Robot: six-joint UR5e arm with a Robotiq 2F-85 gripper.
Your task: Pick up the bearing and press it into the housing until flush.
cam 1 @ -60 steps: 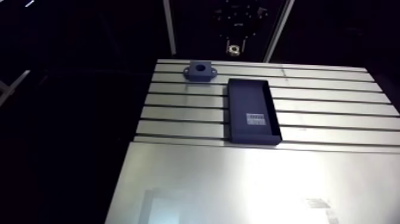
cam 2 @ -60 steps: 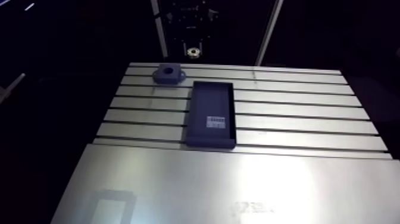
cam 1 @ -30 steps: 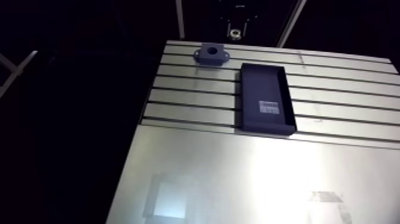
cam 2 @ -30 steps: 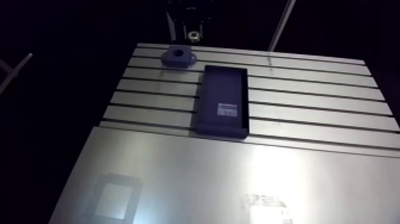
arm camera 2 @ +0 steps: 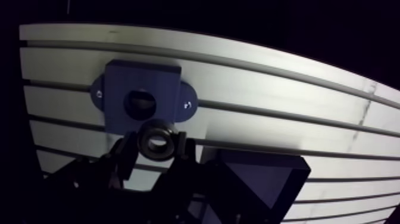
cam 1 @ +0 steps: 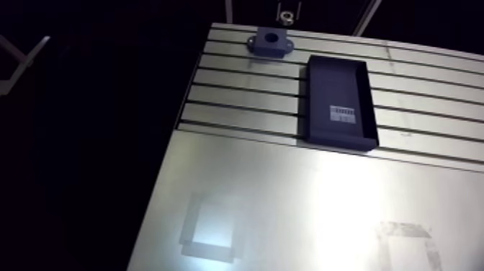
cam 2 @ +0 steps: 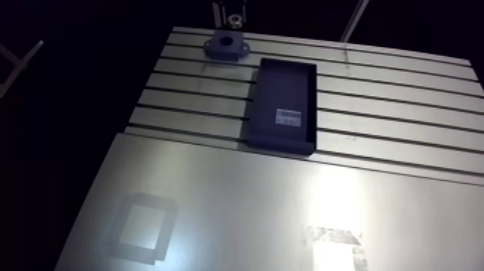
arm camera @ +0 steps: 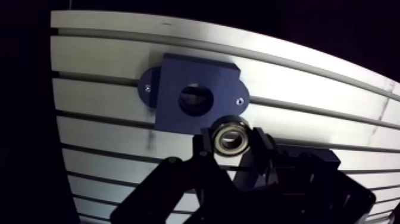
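Note:
In the wrist view my gripper (arm camera: pixel 231 139) is shut on the bearing (arm camera: pixel 231 136), a steel ring with a dark bore pinched between the two fingertips. Just ahead of it lies the housing (arm camera: pixel 191 90), a dark blue block with a round empty bore (arm camera: pixel 195 98) and two screwed ears, on the slotted table. The bearing hangs a little short of the bore and above it. In the arm view the housing (cam 1: pixel 271 42) sits near the table's far edge, and the bearing (cam 1: pixel 287 14) glints beyond it at the view's top edge.
A dark rectangular tray (cam 1: pixel 338 101) with a small white label lies on the slotted table (cam 1: pixel 432 101) to the right of the housing; its corner (arm camera 2: pixel 262 179) shows beside the gripper. A smooth metal plate (cam 1: pixel 288 209) covers the near half of the table.
The arm view has shifted, so housing and tray sit higher and further right in it. The gripper with the bearing has almost left the view's top edge.

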